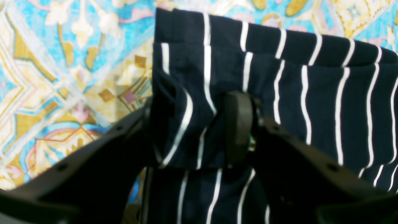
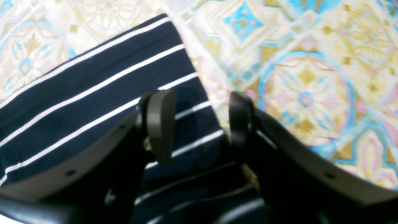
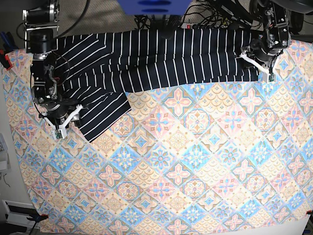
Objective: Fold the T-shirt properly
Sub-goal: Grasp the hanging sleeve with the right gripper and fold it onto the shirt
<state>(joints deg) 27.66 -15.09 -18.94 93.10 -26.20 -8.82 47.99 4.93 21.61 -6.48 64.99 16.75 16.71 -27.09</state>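
Left gripper [image 1: 199, 130] half-closed, over T-shirt [image 3: 161, 54] edge, likely for fold; right gripper [image 2: 199, 124] parted, straddling corner, grip unclear.

The place looks like a robotics lab or test bench. 2 robot arms [image 3: 46, 73] are mounted at the far edge of a table draped with a pastel tile-patterned cloth [image 3: 186, 166], loose black cables [image 3: 215, 12] tangle behind it, and orange clamps [image 3: 5, 59] pin the cloth's corners down.
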